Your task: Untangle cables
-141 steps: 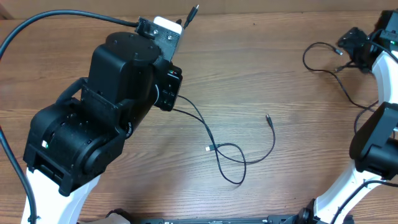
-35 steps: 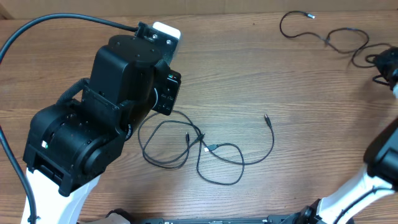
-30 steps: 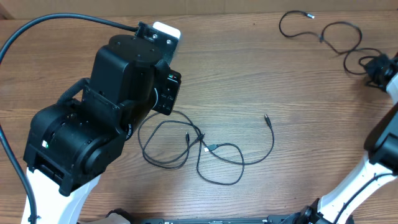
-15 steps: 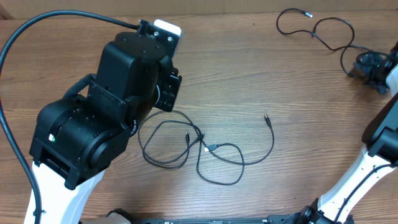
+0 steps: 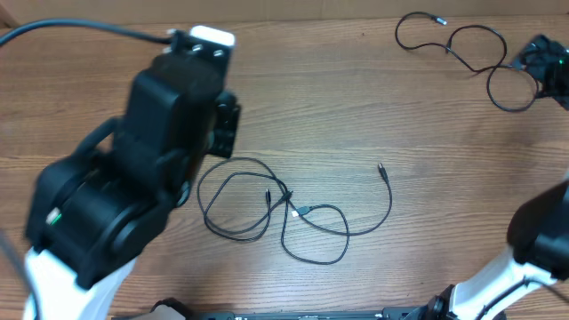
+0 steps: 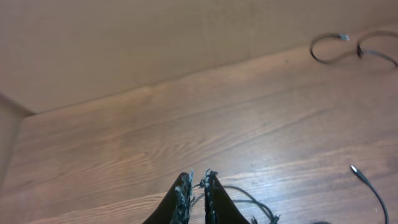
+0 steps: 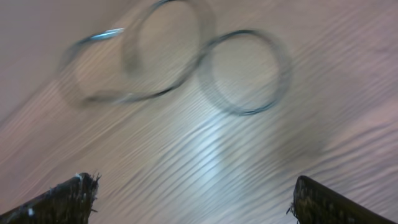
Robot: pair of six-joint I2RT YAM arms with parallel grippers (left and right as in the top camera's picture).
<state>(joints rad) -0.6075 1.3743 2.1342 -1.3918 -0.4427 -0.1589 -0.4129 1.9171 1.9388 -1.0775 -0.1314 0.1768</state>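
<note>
Two thin black cables lie in overlapping loops (image 5: 267,213) at mid-table, one silvery plug tip (image 5: 381,166) pointing left. Another cable (image 5: 453,43) lies in loose loops at the far right corner. My left gripper (image 6: 194,182) hangs above the near loops (image 6: 249,198), its fingers almost together with nothing between them; overhead, my left arm (image 5: 151,151) hides it. My right gripper (image 7: 193,186) is wide open and empty, just short of the blurred corner loops (image 7: 245,71); overhead it (image 5: 542,58) sits at that cable's right end.
The wooden table (image 5: 356,116) runs to a plain wall at the back (image 6: 155,43). The thick black wire of my left arm (image 5: 71,28) arcs over the far left. My right arm's base (image 5: 542,240) stands at the near right.
My right gripper has opened a little wider and moved back toward the far right edge. My left arm has swung a little to the left. The middle loops have not moved.
</note>
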